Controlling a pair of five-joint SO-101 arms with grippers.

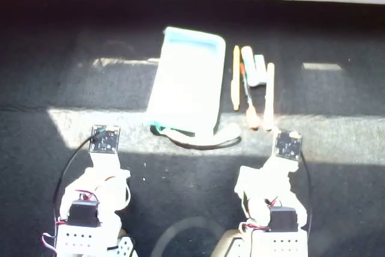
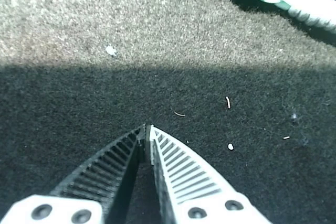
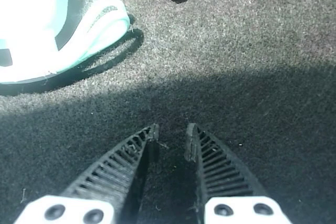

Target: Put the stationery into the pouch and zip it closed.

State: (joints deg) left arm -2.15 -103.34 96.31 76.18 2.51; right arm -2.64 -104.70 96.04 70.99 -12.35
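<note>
Well, left gripper [image 2: 146, 128] closed, right [image 3: 171, 129] ajar

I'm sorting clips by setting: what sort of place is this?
Likely an indoor robot test bench: the left arm and right arm sit side by side on a dark felt-like mat, with a teal pouch and pens laid out.
</note>
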